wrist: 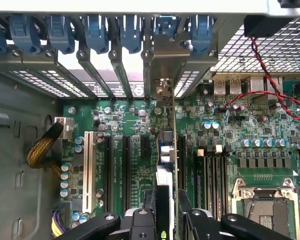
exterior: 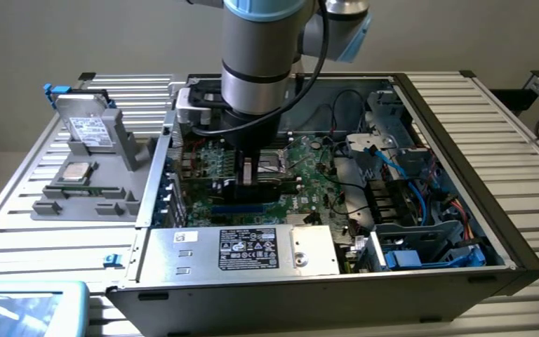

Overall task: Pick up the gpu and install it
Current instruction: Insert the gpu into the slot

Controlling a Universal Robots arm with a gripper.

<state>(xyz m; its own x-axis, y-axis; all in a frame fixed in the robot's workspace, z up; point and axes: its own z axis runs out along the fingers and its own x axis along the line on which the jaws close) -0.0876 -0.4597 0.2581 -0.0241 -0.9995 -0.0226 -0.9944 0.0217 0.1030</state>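
1. Surface [exterior: 494,112]: slatted metal, carries the open computer case [exterior: 297,302]; a grey fixture with a hard drive [exterior: 92,126] sits at the exterior view's left.
2. Arm [exterior: 255,63] reaches straight down into the case, over the motherboard [exterior: 311,179].
3. Gpu [exterior: 262,195] is inside the case, held upright on edge above the motherboard's expansion slots [wrist: 126,170]. In the wrist view it is edge-on [wrist: 166,145], in line with one slot. Cannot tell if it is seated or just over it.
4. Its silver bracket [wrist: 162,55] stands at the rear slot openings, beside the blue latches [wrist: 97,32].
5. Pincer [exterior: 250,175] [wrist: 167,222] is clenched on the gpu, one finger on each face near the top edge.
6. Handling, judged: light, stiff, but fragile. The flat faces or cooler block look like the right grip. Stay off the contact edge and small parts. It is thin, so it could tilt in the grip if pushed off-axis.
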